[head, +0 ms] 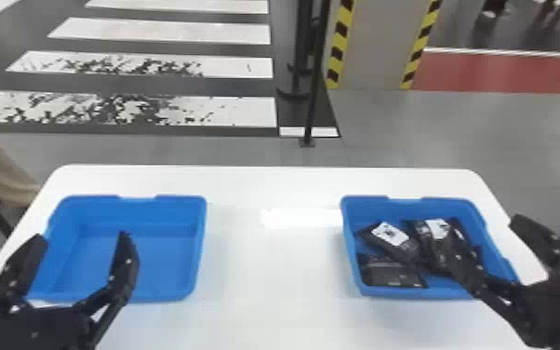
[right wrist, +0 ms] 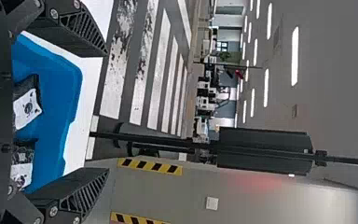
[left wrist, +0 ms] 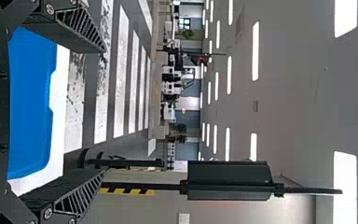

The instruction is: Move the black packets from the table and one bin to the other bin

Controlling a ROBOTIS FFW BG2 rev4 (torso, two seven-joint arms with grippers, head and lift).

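The black packets (head: 393, 274) are lying together in the right bin (head: 376, 207) on the desk (head: 270, 270), while the left bin (head: 163, 260) is showing its blue floor, so the moving is probably finishing. The left gripper (head: 82, 237) and the right gripper (head: 476, 223) are hovering near these bins, both keeping their jaws spread. To be withdrawing well, the right one should be rising slowly, not catching packets or rim.

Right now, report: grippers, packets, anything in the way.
Left gripper open, near left bin. Right gripper open, above right bin. Black packets in right bin, partly hidden by one right finger.
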